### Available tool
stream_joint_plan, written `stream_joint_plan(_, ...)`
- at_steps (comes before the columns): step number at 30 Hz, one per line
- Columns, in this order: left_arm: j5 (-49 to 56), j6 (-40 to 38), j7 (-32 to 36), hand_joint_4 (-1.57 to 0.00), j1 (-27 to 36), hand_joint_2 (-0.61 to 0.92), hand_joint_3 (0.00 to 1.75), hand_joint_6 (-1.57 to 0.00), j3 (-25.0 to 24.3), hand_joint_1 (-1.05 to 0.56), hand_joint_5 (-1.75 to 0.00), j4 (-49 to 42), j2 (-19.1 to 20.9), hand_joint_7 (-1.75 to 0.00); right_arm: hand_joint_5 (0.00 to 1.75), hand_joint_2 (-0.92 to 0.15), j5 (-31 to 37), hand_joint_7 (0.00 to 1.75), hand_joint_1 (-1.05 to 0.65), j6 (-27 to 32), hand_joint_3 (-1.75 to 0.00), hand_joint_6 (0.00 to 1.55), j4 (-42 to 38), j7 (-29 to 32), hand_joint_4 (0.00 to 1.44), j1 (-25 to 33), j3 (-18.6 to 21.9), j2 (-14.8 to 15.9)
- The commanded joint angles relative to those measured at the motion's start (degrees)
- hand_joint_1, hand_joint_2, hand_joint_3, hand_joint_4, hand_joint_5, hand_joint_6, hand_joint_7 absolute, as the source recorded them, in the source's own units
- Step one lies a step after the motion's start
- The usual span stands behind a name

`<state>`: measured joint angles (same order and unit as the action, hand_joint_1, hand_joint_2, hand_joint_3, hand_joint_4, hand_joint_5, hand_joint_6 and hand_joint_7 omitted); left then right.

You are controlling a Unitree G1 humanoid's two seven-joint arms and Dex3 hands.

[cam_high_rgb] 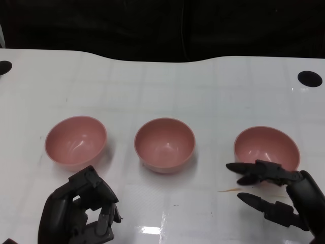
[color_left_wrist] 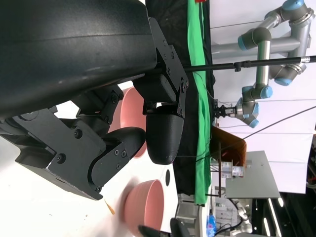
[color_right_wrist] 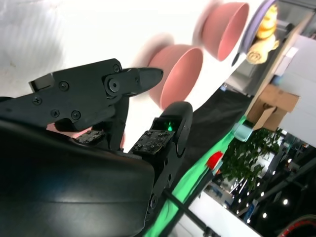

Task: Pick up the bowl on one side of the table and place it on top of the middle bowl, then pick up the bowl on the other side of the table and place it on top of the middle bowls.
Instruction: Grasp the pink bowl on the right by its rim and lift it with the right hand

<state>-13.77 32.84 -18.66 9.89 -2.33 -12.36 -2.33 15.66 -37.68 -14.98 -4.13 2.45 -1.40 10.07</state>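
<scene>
Three pink bowls stand in a row on the white table (cam_high_rgb: 162, 86): the left bowl (cam_high_rgb: 76, 140), the middle bowl (cam_high_rgb: 164, 144) and the right bowl (cam_high_rgb: 266, 147). My right hand (cam_high_rgb: 274, 192) lies just in front of the right bowl with its fingers spread, the upper fingers (cam_high_rgb: 254, 170) at the bowl's near rim and nothing held. The right wrist view shows the middle bowl (color_right_wrist: 180, 74) and the left bowl (color_right_wrist: 227, 29) beyond those fingers. My left hand (cam_high_rgb: 81, 211) sits in front of the left bowl, fingers curled in and empty. The right bowl (color_left_wrist: 143, 212) also shows in the left wrist view.
Two black round holes mark the table, one at the far right (cam_high_rgb: 310, 78) and one at the far left edge (cam_high_rgb: 4, 67). A small orange smear (cam_high_rgb: 229, 189) lies near my right hand. The table's far edge meets a dark backdrop.
</scene>
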Motion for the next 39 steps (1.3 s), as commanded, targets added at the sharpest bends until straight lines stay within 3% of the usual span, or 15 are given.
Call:
stream_joint_plan(1, 0.42, 0.64, 0.12, -0.84, 0.27, 0.47, 1.24, -0.78, -0.06, -0.08, -1.73, 0.55, 0.4, -1.52, 0.65, -0.92, 5.27, 0.01, -0.53, 1.66, -0.05, 0.54, 2.95, 4.03, 0.33, -0.29, 1.16, 2.44)
stream_joint_plan(5, 0.62, 0.99, 0.16, -0.84, 0.28, 0.47, 1.24, -0.78, 0.01, -0.09, -1.73, 0.47, 0.29, -1.52, 0.63, -0.92, 8.95, 0.0, -0.56, 4.65, -0.03, 0.5, 5.27, 6.35, 0.3, 0.02, 0.82, 3.41)
stream_joint_plan(11, 0.64, 1.04, 0.17, -0.84, 0.28, 0.48, 1.23, -0.78, 0.01, -0.09, -1.73, 0.44, 0.28, -1.52, 0.61, -0.92, 8.99, 0.0, -0.56, 5.62, -0.02, 0.5, 5.85, 7.26, 0.31, 0.18, 0.01, 3.94)
stream_joint_plan(12, 0.75, 1.26, 0.16, -0.84, 0.39, 0.48, 1.23, -0.78, 0.12, -0.09, -1.73, 0.49, 0.19, -1.52, 0.61, -0.92, 15.19, 0.0, -0.56, 8.23, -0.02, 0.5, 6.78, 9.25, 0.31, -0.35, -0.6, 5.58)
stream_joint_plan(13, 0.83, 1.43, 0.15, -0.84, 0.47, 0.48, 1.22, -0.78, 0.21, -0.09, -1.72, 0.52, 0.12, -1.52, 0.52, -0.92, 19.96, 0.0, -0.6, 10.29, -0.02, 0.4, 7.52, 10.85, 0.23, -0.73, -1.11, 6.81)
stream_joint_plan(17, 0.32, 1.61, -0.38, -0.85, 0.46, 0.5, 1.21, -0.78, 0.4, -0.08, -1.72, 0.41, 0.07, -1.51, 0.43, -0.92, 30.08, 0.0, -0.61, 16.81, -0.04, 0.32, 8.95, 13.51, 0.19, -1.66, -3.73, 8.93)
stream_joint_plan(22, 0.3, 1.48, -0.16, -0.86, 0.41, 0.51, 1.18, -0.8, 0.46, -0.09, -1.71, 0.38, 0.01, -1.49, 0.42, -0.92, 34.83, 0.01, -0.61, 21.11, -0.06, 0.33, 5.62, 17.04, 0.21, -3.76, -7.53, 9.91)
stream_joint_plan(26, 0.96, 2.53, 0.12, -0.85, -0.01, 0.52, 1.18, -0.79, 0.45, -0.08, -1.72, -0.21, -0.11, -1.5, 0.42, -0.92, 40.28, 0.01, -0.61, 26.31, -0.08, 0.33, -1.71, 21.03, 0.23, -8.54, -11.46, 10.22)
stream_joint_plan(34, 1.44, 2.79, 0.2, -0.83, -0.04, 0.51, 1.21, -0.77, 0.45, -0.08, -1.74, -0.16, -0.2, -1.53, 0.44, -0.92, 41.34, 0.06, -0.54, 30.14, -0.12, 0.44, -13.58, 25.88, 0.31, -15.07, -17.42, 9.64)
stream_joint_plan(37, 1.22, 2.99, -0.02, -0.83, -0.06, 0.5, 1.21, -0.78, 0.49, -0.08, -1.74, -0.23, -0.26, -1.53, 0.6, -0.92, 41.0, 0.11, -0.42, 30.06, -0.17, 0.63, -19.15, 29.14, 0.57, -17.72, -19.64, 8.93)
stream_joint_plan(38, 1.23, 3.03, -0.05, -0.83, -0.06, 0.5, 1.21, -0.78, 0.48, -0.08, -1.74, -0.28, -0.24, -1.53, 0.85, -0.92, 40.63, 0.1, -0.39, 29.56, -0.19, 0.71, -20.71, 30.36, 0.57, -18.45, -20.21, 8.82)
stream_joint_plan(39, 1.24, 3.08, -0.07, -0.83, -0.05, 0.5, 1.21, -0.78, 0.48, -0.08, -1.74, -0.32, -0.23, -1.53, 1.26, -0.92, 40.27, 0.1, -0.35, 28.92, -0.2, 0.83, -22.07, 31.54, 0.55, -19.07, -20.71, 8.8)
